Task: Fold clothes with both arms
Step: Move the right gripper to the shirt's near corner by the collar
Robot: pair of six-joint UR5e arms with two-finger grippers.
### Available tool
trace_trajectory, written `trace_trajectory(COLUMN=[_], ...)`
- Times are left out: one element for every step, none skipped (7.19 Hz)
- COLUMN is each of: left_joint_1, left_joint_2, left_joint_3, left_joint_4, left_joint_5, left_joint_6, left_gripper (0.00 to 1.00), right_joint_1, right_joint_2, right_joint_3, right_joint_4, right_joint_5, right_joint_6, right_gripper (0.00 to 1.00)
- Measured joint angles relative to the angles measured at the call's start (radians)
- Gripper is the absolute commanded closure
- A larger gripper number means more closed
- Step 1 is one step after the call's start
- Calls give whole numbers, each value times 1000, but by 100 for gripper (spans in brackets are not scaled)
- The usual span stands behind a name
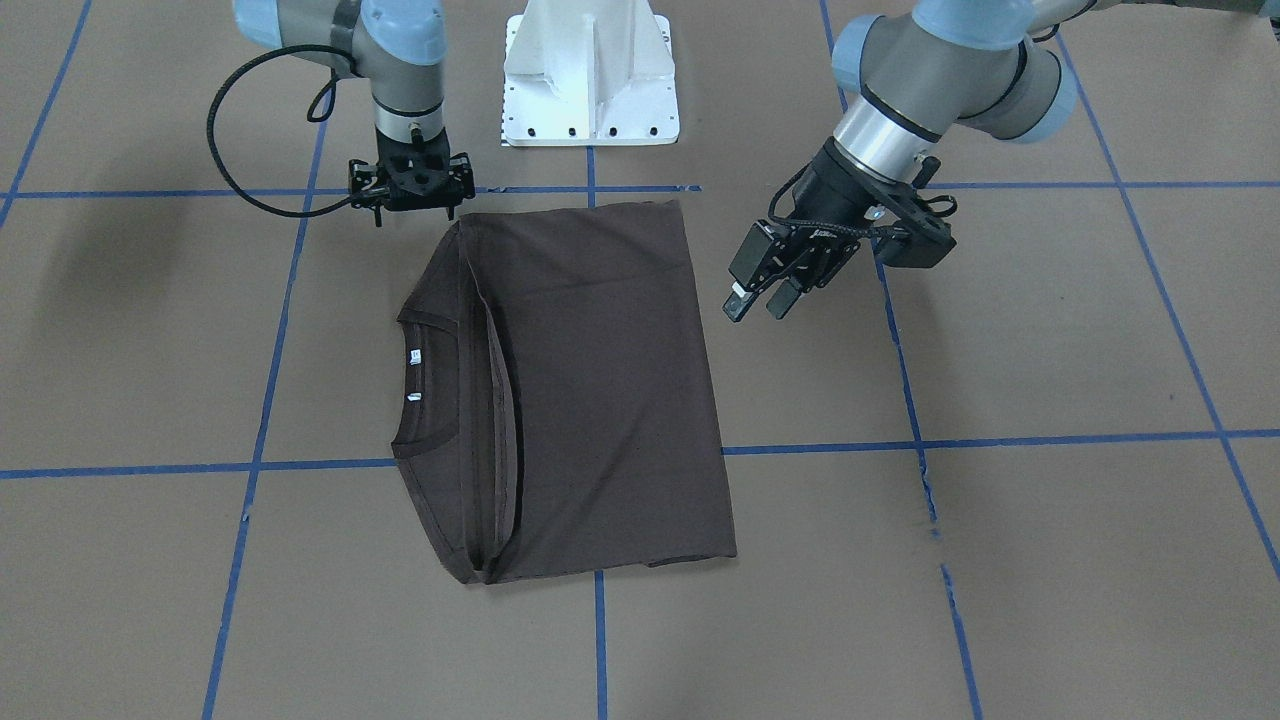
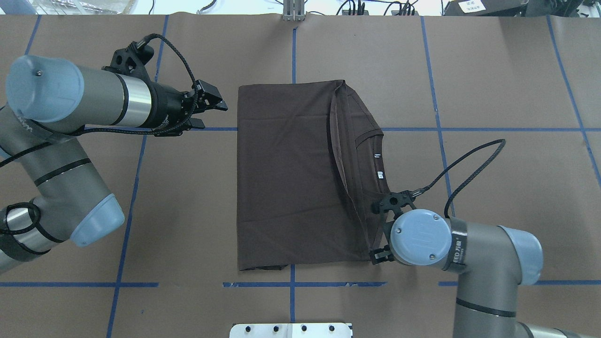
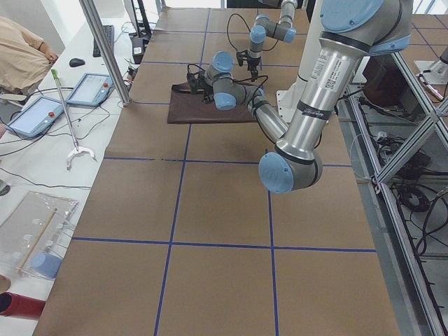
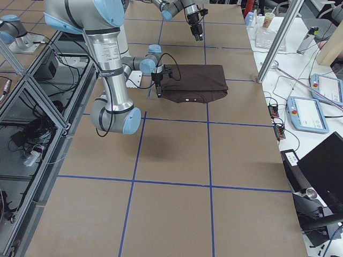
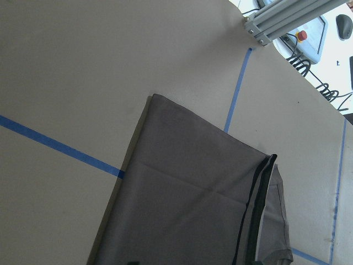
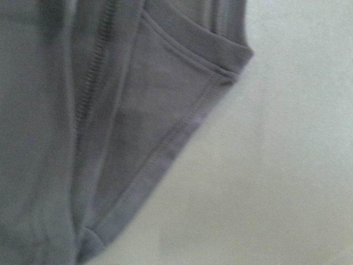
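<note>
The table (image 1: 1050,560) is covered with brown paper and divided into squares by blue tape lines (image 1: 1000,440). The white pedestal base (image 1: 590,75) stands at its robot edge. Directly in front of this base, toward the operators' side, lies the dark brown T-shirt (image 1: 600,400), already folded to a flat rectangle. Its near edge is just in front of the base. The collar (image 1: 420,440), with small white labels (image 1: 415,356), is on the end toward the right-arm side of the base.

The right gripper (image 1: 412,190) hangs low on the right-arm side of the base, at the shirt corner nearest the base. Its wrist view shows only blurred cloth and seams from very close, and its jaws are wide open. The left gripper (image 1: 757,308) is on the other side of the base, tilted down beside the plain end of the shirt. It is apart from the cloth, with its jaws spread and nothing between them.

The fabric looks thin, soft and light, so I expect it will hang limp and that the layers can slide over each other. In my judgement the best hold is at the corners, pinching all layers together close to the table, and both arms should lift evenly.
</note>
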Motion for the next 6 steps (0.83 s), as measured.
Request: trace_trajectory(left_joint_1=[0, -1, -1, -1, -2, -2], left_joint_2=[4, 6, 6, 6, 6, 6], left_joint_3=[-6, -11, -14, -16, -18, -21], left_joint_4=[0, 1, 1, 1, 1, 1], left_joint_5=[-5, -7, -8, -8, -8, -9], left_joint_6=[0, 0, 0, 0, 0, 0], left_gripper=[27, 27, 27, 27, 27, 27], right_joint_1=[9, 23, 49, 86, 115, 126], right_joint_2=[-34, -21, 18, 70, 116, 142], right_joint_3=[22, 25, 15, -10, -36, -51], right_joint_4=[2, 0, -3, -5, -5, -1], right_joint_5=[2, 7, 18, 35, 49, 56], right_joint_6=[-18, -21, -20, -19, 0, 91], right_gripper=[0, 0, 0, 0, 0, 0])
